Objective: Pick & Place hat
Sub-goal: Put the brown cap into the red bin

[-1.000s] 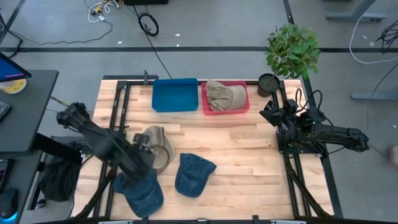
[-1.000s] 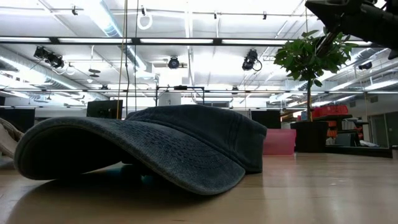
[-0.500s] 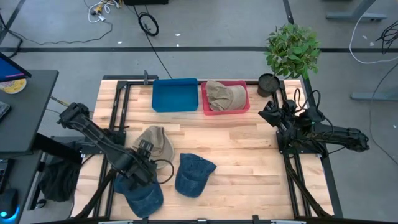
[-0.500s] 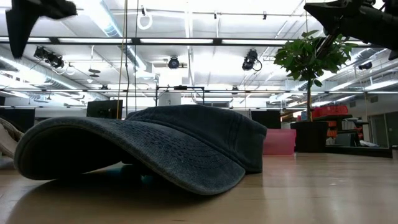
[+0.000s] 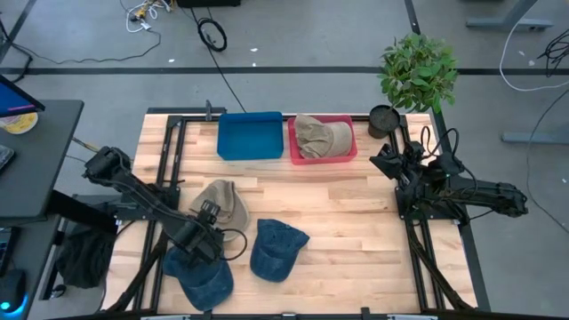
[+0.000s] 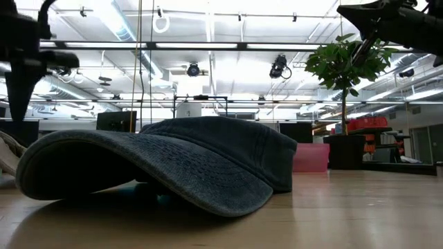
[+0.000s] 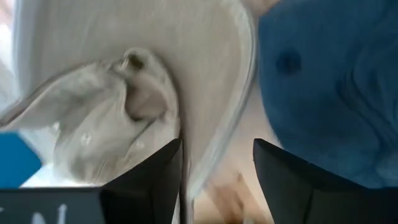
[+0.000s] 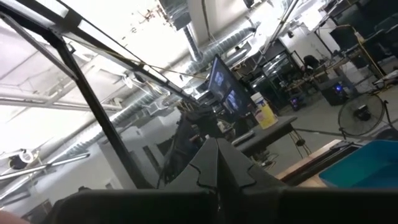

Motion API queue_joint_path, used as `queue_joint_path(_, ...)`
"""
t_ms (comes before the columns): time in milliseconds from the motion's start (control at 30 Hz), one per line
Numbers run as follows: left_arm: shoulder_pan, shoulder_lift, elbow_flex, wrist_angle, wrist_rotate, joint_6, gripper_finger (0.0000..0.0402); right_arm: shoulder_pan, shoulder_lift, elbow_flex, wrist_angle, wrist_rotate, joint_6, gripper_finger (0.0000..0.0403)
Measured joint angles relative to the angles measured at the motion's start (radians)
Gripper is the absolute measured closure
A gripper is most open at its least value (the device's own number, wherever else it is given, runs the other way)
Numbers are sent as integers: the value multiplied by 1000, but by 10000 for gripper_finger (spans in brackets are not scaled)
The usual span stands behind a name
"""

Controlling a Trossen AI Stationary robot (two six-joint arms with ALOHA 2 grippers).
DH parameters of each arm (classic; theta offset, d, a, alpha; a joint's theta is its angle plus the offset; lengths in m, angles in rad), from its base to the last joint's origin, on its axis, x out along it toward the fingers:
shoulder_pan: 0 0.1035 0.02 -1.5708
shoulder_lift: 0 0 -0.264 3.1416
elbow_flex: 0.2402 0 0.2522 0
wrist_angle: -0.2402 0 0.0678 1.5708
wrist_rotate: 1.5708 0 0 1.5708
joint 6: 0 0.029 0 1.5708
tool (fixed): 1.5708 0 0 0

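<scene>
A tan hat (image 5: 224, 204) lies on the wooden table left of centre; in the left wrist view its brim (image 7: 214, 93) fills the middle. My left gripper (image 5: 212, 229) (image 7: 217, 146) hangs open just over that brim's edge, one finger on each side, touching nothing that I can see. The gripper also shows at the left of the low view (image 6: 21, 69). Two dark blue hats (image 5: 276, 250) (image 5: 201, 276) rest on the table's near part. My right gripper (image 8: 217, 163) is shut and waits at the table's right edge (image 5: 391, 164).
At the far edge stand a blue bin (image 5: 249, 135) and a red bin (image 5: 348, 153) with another tan hat (image 5: 322, 135) in it. A potted plant (image 5: 416, 71) stands at the far right corner. The low view is filled by a blue hat (image 6: 173, 166).
My left gripper has come down toward the tan hat's brim: it was out of the low view, then entered from the top left and sank lower. In the high view its wrist has drawn slightly toward the near edge. The hats have stayed where they were.
</scene>
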Motion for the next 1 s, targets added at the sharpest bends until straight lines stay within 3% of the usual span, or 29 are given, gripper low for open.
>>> queue_joint_path(233, 5, 0, -96, 167, -46, 104, 203, 0, 0, 0, 1, 46, 0, 403)
queue_joint_path(333, 18, 0, -124, 196, -56, 156, 224, 0, 0, 0, 0, 48, -3, 403)
queue_joint_path(433, 39, 0, -144, 191, -55, 164, 276, 0, 0, 0, 0, 51, -3, 403)
queue_joint_path(533, 65, 0, -141, 188, -51, 168, 359, 0, 0, 0, 1, 51, -3, 403)
queue_joint_path(600, 78, -1, -127, 176, -54, 165, 384, 0, 0, 0, 1, 51, -3, 403)
queue_joint_path(733, 94, 1, -59, 143, -82, 166, 390, 0, 0, 0, 1, 66, 5, 403)
queue_joint_path(1000, 122, 0, 246, -69, -298, 7, 390, 0, 0, 0, 25, 66, 4, 403)
